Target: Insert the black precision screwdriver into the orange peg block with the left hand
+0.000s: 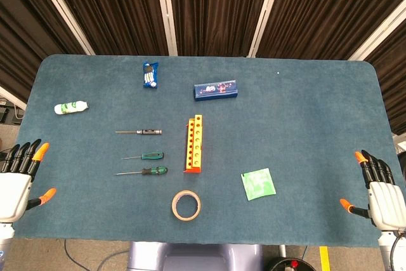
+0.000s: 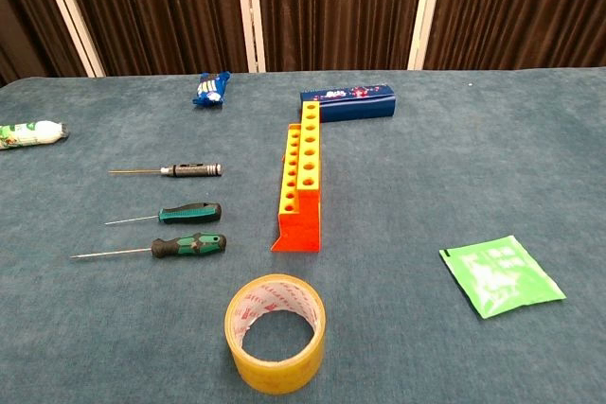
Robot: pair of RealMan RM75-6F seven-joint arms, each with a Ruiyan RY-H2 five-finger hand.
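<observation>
The black precision screwdriver (image 1: pixel 141 132) (image 2: pixel 180 170) lies flat on the table, its thin tip pointing left. Right of it stands the orange peg block (image 1: pixel 195 145) (image 2: pixel 301 173), a long block with a yellow top and rows of holes. My left hand (image 1: pixel 18 179) hovers at the table's left front edge, fingers apart, holding nothing, far from the screwdriver. My right hand (image 1: pixel 379 188) hovers at the right front edge, also with fingers spread and holding nothing. Neither hand shows in the chest view.
Two green-handled screwdrivers (image 1: pixel 145 155) (image 1: pixel 143 171) lie in front of the black one. A tape roll (image 1: pixel 186 205) sits near the front edge, a green packet (image 1: pixel 258 184) to its right. A blue box (image 1: pixel 216 90), a blue pouch (image 1: pixel 150 74) and a white bottle (image 1: pixel 70 107) lie farther back.
</observation>
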